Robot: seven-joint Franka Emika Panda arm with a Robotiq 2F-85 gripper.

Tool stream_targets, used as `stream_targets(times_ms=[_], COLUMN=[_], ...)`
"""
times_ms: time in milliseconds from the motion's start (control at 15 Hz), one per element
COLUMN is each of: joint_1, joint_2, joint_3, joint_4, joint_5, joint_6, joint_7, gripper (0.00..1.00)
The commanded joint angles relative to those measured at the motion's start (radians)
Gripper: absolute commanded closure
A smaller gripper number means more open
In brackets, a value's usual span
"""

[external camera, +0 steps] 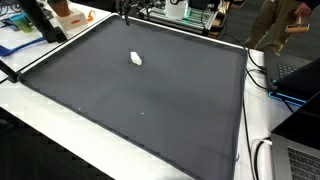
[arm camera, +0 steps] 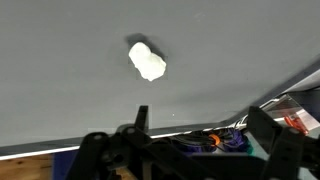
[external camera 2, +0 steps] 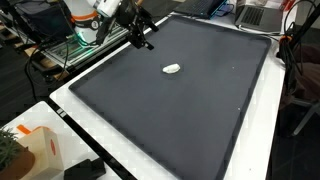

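The gripper (external camera 2: 143,38) hangs over the edge of the dark mat (external camera 2: 200,110), jaws spread wide and empty. A white lump (external camera 2: 172,69) lies on the mat near it, at about twelve o'clock.

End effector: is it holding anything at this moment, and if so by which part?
Nothing is held. The end effector hangs open near the edge of the dark mat, apart from the small white lump.
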Motion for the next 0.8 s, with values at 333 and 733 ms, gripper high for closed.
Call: stream_targets(times_ms=[333, 733], joint_1=[0.011, 0.011], joint_2=[0.037, 0.036], joint_3=[-0.004, 0.014], joint_4=[0.01, 0.019], joint_5=[0.187, 0.238], joint_6=[0.088, 0.132], joint_7=[-0.223, -0.268], gripper=[0.0, 0.0])
